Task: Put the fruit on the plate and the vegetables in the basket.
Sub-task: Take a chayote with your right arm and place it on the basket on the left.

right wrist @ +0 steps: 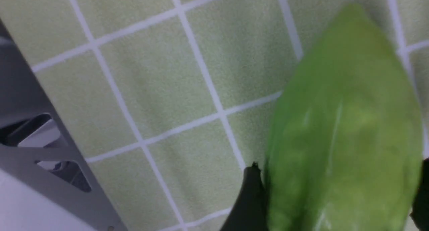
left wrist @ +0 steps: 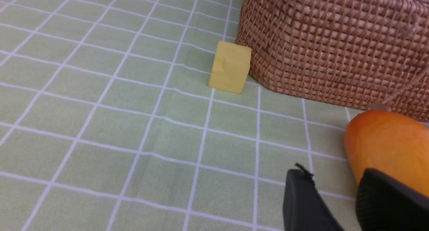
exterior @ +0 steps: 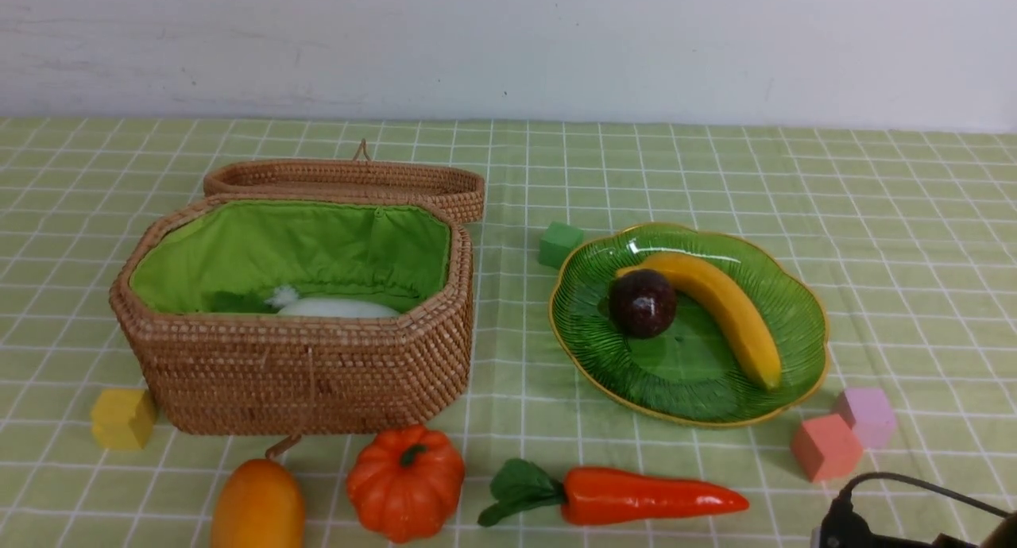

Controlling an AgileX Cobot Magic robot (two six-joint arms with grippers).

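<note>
Pale green vegetable [right wrist: 342,107] (light, slick plastic, I'd guess) sits pinched across its broad part in the right end effector [right wrist: 338,165].

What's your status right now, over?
Left gripper open beside mango; right gripper shut on green vegetable. Banana, maroon fruit on plate; radish in basket. Pumpkin, carrot, mango unsorted. Basket mouth unobstructed.
</note>
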